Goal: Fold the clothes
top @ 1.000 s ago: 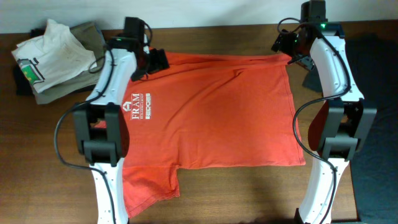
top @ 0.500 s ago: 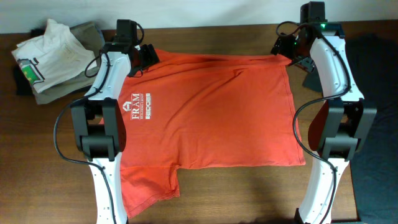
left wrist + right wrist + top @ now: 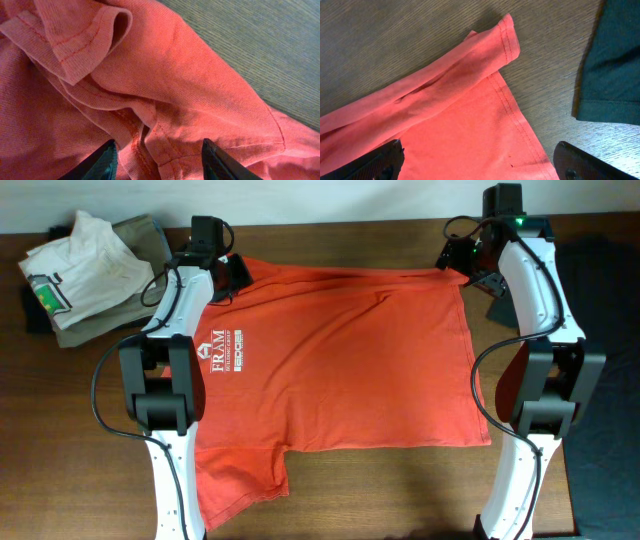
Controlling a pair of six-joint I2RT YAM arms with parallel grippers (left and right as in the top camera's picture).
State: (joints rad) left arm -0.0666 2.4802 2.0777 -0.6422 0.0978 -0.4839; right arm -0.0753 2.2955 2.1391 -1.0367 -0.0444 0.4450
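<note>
The left gripper [image 3: 159, 149] has half closed around a T-shirt [image 3: 210, 85] fold, the right gripper [image 3: 480, 159] stays wide, empty; we expect lifting

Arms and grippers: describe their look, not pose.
Both the left arm and right arm have white links, black joints and looping black cables. A green light glows on the right one. The left gripper and right gripper are black, with pointed tips.
</note>
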